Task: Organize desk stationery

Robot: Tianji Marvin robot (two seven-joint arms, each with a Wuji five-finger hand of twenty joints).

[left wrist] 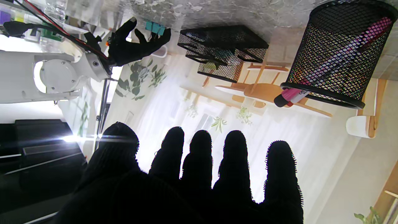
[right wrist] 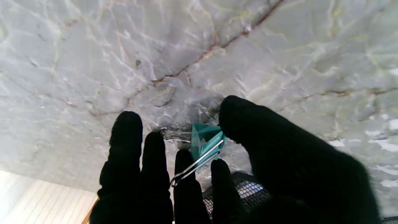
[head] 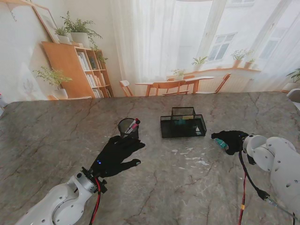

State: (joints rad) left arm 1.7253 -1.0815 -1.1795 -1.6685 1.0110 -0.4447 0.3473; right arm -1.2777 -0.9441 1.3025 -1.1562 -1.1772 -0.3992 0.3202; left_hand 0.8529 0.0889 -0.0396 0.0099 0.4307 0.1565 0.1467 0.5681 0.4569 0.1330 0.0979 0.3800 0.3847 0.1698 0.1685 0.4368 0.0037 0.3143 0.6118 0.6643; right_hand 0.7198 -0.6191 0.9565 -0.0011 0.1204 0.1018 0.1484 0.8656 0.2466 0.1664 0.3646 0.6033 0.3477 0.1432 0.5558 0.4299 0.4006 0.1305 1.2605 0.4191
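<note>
While right fingers (right wrist: pixel 183 174) close around a teal clip (right wrist: pixel 205 143), left fingers (left wrist: pixel 202 155) spread empty beside the marker-holding cup (head: pixel 128 127).

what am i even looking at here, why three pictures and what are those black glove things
Those gloves are a two-armed robot's five-fingered hands. The wide picture looks down from its stand; the other two come from cameras on each wrist, so they appear upside down. On the marble table stand a black mesh pen cup holding a pink marker and a black mesh desk tray. The left hand is open beside the cup, holding nothing. The right hand is closing around a teal binder clip.
</note>
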